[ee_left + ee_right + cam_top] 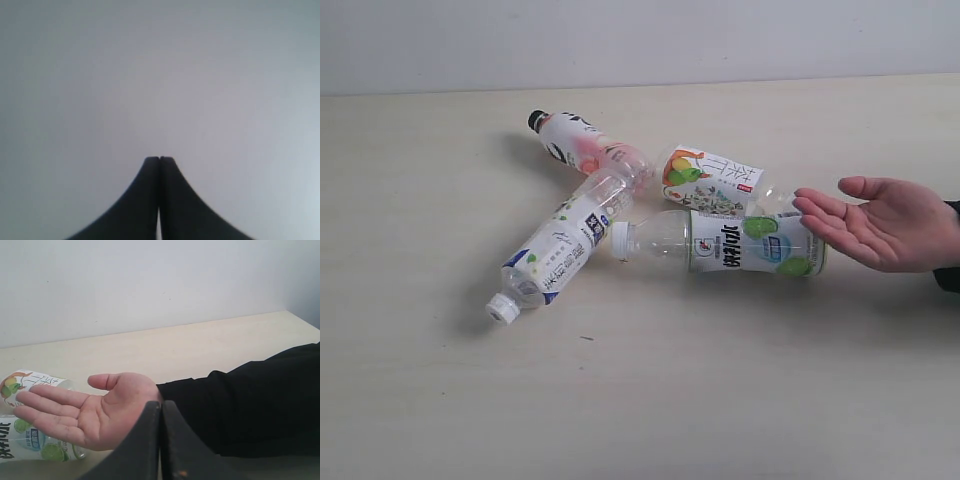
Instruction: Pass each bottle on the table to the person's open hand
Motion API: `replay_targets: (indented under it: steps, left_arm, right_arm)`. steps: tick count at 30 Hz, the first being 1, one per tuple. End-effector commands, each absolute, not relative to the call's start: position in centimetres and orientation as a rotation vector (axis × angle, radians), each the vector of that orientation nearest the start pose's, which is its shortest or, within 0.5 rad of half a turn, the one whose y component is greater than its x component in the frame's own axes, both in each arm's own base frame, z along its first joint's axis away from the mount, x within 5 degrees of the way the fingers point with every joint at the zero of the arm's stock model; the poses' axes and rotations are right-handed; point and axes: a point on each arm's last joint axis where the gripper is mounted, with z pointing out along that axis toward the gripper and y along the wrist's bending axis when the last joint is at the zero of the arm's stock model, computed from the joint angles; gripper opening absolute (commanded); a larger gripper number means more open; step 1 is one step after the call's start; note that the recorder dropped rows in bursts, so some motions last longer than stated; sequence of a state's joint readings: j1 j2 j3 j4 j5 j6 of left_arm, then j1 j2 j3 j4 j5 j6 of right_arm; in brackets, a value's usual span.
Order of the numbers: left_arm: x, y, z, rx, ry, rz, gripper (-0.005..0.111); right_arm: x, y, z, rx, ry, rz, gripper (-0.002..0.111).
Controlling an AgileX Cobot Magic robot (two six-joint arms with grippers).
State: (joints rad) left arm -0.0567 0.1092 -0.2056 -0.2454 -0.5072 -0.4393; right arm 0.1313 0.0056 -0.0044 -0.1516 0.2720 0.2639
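Four bottles (670, 235) lie on their sides on the table (420, 400), a broad pale beige surface with faint wood grain and a few tiny dark specks. Behind it stands a plain white-grey wall (640, 40). All the bottles are small, of clear plastic, with white printed labels. The blue-marked bottle (560, 240) lies diagonally, its white cap toward the near left. The pink bottle (582, 145) is behind it, with its black cap to the far left. The green-lime bottle (740, 243) lies crosswise, its white cap just beside the blue-marked one. The orange-green fruit bottle (712, 180) is behind it, between the pink bottle and the person's hand (880, 222). This hand is palm up at the right, in a black sleeve (250, 405), fingertips at the bottom end of the green-lime bottle — whether they touch, I cannot tell. The left gripper (159, 159) has its jaws pressed together with nothing between them. The right gripper (161, 404) is closed the same way — empty, near the open palm.
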Motion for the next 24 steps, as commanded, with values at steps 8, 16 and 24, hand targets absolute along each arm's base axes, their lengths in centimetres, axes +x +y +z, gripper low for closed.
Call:
replay_targets:
  steps: [8,16,24]
  left_arm:
    - [18.7,-2.5,42.7,0.071,1.958,-0.240,0.001]
    - [30.2,-6.0,37.5,0.270,2.665,-0.333,0.001]
    - [33.4,-14.7,29.6,0.746,2.785,-0.107,0.001]
  right_arm:
    - [5.5,0.4,19.0,0.013,1.746,0.146,0.000]
    - [5.5,0.4,19.0,0.013,1.746,0.146,0.000]
    - [5.5,0.4,19.0,0.013,1.746,0.146,0.000]
